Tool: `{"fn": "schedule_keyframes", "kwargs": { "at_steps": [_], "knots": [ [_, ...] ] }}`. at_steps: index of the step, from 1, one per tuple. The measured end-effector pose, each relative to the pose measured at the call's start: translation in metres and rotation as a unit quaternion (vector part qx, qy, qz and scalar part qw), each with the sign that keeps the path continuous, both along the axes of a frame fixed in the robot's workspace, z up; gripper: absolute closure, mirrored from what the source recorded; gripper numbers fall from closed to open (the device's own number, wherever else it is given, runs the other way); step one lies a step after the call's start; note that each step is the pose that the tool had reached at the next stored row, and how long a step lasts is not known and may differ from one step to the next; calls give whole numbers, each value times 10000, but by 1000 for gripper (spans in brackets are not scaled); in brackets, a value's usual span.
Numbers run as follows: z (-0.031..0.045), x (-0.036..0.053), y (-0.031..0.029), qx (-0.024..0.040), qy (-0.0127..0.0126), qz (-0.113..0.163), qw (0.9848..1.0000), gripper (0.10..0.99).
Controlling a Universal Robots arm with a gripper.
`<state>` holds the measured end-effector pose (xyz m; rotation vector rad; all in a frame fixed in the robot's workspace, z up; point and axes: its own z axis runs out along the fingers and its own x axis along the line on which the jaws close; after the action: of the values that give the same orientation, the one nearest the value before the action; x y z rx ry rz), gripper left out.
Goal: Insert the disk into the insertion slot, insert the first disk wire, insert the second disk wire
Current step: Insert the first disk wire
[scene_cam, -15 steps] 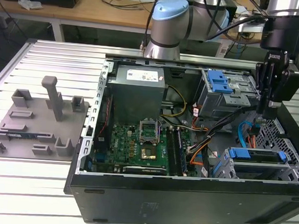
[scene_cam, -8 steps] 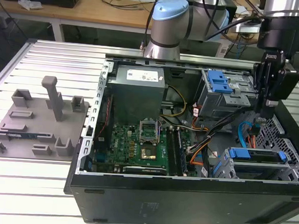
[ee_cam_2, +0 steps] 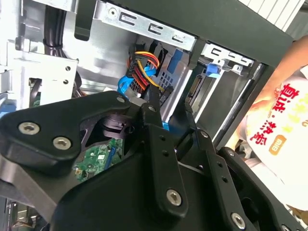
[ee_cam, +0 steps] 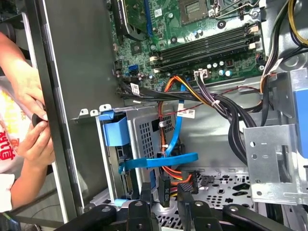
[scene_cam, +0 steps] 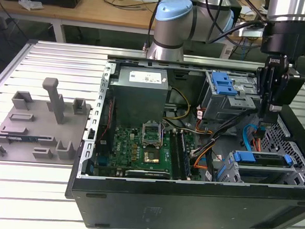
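Observation:
The disk (scene_cam: 262, 160), in its blue carrier (ee_cam: 115, 130), sits inside the insertion slot (ee_cam: 147, 127), a grey perforated cage at the case's front corner. My gripper (scene_cam: 271, 113) hangs just above and behind that cage. In the first wrist view my gripper (ee_cam: 164, 195) is part open at a black plug (ee_cam: 163, 188) of the first disk wire (ee_cam: 175, 172), whose orange, red and black strands run beside it. The second disk wire (ee_cam: 159, 161), flat and light blue, curves across right in front of the fingers (ee_cam: 144, 204). In the second wrist view the gripper (ee_cam_2: 172, 98) is next to the coloured wires (ee_cam_2: 142, 65).
The open computer case holds a green motherboard (scene_cam: 140, 145), a grey power supply (scene_cam: 141, 90) and a second bay with a blue latch plate (scene_cam: 222, 85). A person's hands (ee_cam: 29, 125) rest at the case wall. A grey fixture plate (scene_cam: 37, 122) lies at the exterior view's left.

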<state>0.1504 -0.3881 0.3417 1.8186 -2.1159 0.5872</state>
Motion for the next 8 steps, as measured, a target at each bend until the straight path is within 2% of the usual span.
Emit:
{"fn": "schedule_keyframes", "kwargs": {
  "at_steps": [8],
  "knots": [
    [-34,0,-19,-74,7,-17,10000,737]
  ]
}}
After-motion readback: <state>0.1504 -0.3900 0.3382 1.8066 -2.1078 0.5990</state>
